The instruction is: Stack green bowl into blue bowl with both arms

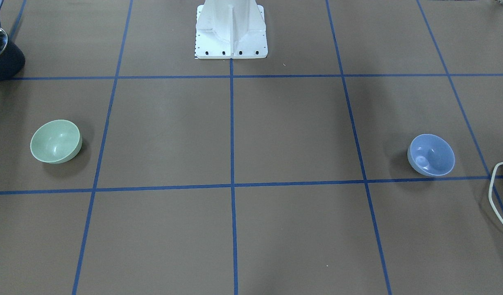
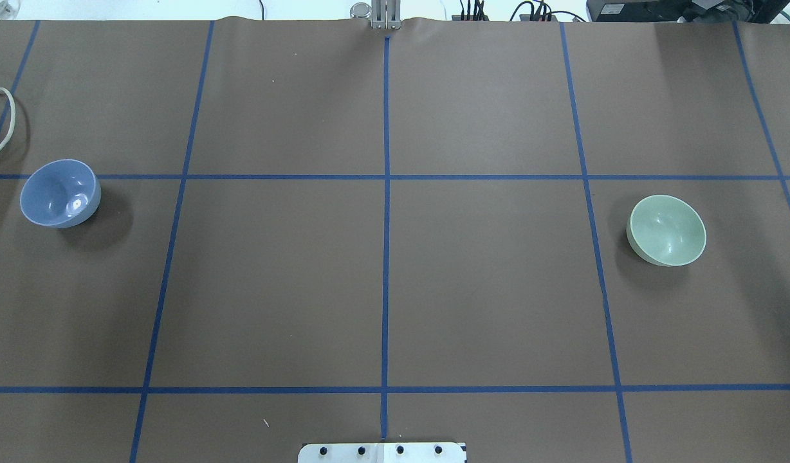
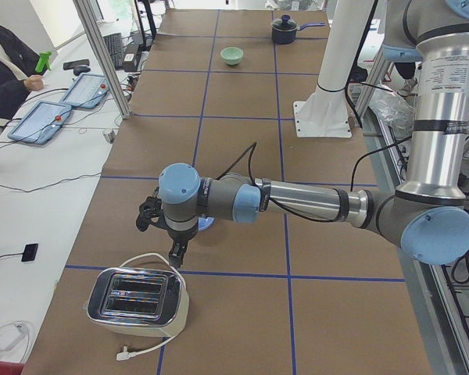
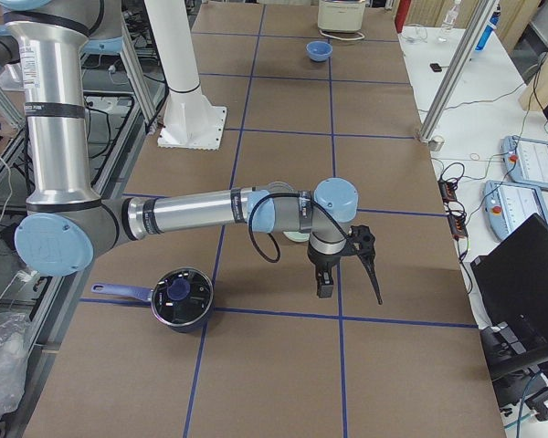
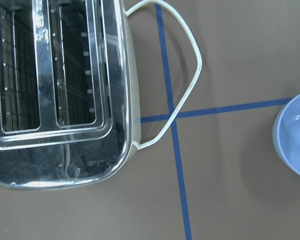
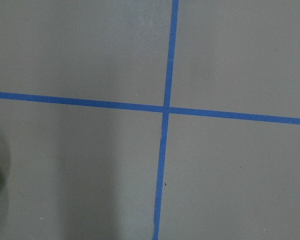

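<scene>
Bowls at opposite ends of the desk (image 2: 382, 289), well apart, both upright with mouths up. On the robot's left side sits the blue bowl (image 2: 60, 193). It's small, round, pale periwinkle, plain and glossy. There's a bright glint down in its bottom, and its rim is right up against a blue tape line (image 2: 240, 177). Over on the robot's right is the green bowl (image 2: 667, 229): same size, pale mint, just as plain and shiny, soft highlights on its inner wall. It stands inside a grid square, just beside another strip of tape without touching it.

Now the arms. The left arm (image 3: 305, 201) reaches out low and level over the desk, wrist hanging just to the left of the blue bowl. From the left-end camera only a blue sliver peeks out beneath it. Its jaws point down, wide apart. At the very left end stands a chrome two-slot toaster (image 5: 60, 90), filling much of the left wrist camera's view. Its white cord (image 5: 190, 75) loops across the tape, and the blue bowl is clipped at the frame's edge.

The right arm (image 4: 192, 214) mirrors it, stretched out level with its wrist just to the right of the green bowl, a pale edge showing behind it. Those jaws hang downward too, also wide apart. A dark pot (image 4: 181, 298) with a blue handle sits just beside that forearm, toward the right end. The white pedestal (image 1: 231, 28) stands at the robot's edge of the desk, centred on the middle tape strip.
</scene>
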You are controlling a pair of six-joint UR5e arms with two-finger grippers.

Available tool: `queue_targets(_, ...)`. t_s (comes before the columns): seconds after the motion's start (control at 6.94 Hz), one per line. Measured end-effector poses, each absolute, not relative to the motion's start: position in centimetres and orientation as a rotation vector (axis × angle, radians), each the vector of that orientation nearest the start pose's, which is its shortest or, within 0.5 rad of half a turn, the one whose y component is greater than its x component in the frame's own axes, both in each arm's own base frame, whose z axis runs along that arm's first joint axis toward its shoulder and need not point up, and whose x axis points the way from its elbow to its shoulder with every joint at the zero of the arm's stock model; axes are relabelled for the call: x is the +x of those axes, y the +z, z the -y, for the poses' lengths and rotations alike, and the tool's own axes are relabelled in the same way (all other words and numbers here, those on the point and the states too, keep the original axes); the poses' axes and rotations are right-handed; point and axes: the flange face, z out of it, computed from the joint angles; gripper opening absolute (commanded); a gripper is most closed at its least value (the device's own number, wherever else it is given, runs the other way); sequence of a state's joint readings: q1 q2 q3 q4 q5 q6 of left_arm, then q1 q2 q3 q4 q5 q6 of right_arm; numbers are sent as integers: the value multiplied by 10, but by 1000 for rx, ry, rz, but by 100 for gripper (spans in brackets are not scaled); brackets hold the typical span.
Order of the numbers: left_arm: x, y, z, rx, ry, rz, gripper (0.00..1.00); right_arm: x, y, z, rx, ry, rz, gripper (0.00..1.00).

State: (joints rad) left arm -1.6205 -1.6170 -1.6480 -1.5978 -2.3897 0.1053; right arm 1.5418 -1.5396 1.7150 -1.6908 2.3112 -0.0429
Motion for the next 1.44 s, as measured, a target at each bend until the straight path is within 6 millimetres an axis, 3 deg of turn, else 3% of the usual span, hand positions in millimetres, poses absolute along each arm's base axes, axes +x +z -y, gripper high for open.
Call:
queue_targets(0.29, -72, 579, 520, 258, 151, -860, 98, 35, 577, 513, 67, -78, 746, 100)
queue_targets(0.43, -51, 573, 526, 258, 160, -872, 98, 23, 571, 518, 69, -72, 750, 100)
queue_targets(0.72, 11, 572, 533, 182, 172, -883, 98, -2, 559, 528, 63, -78, 755, 100)
queue_targets(1.01, 72, 585, 539, 134, 145, -810, 98, -24, 552, 535, 49, -86, 758, 100)
queue_targets(1.3, 119, 616, 558, 157, 148, -802, 97, -32, 549, 537, 45, -92, 759, 100)
queue_targets(1.44, 138, 622, 568, 155, 157, -808, 83, -33, 549, 537, 44, -93, 759, 100)
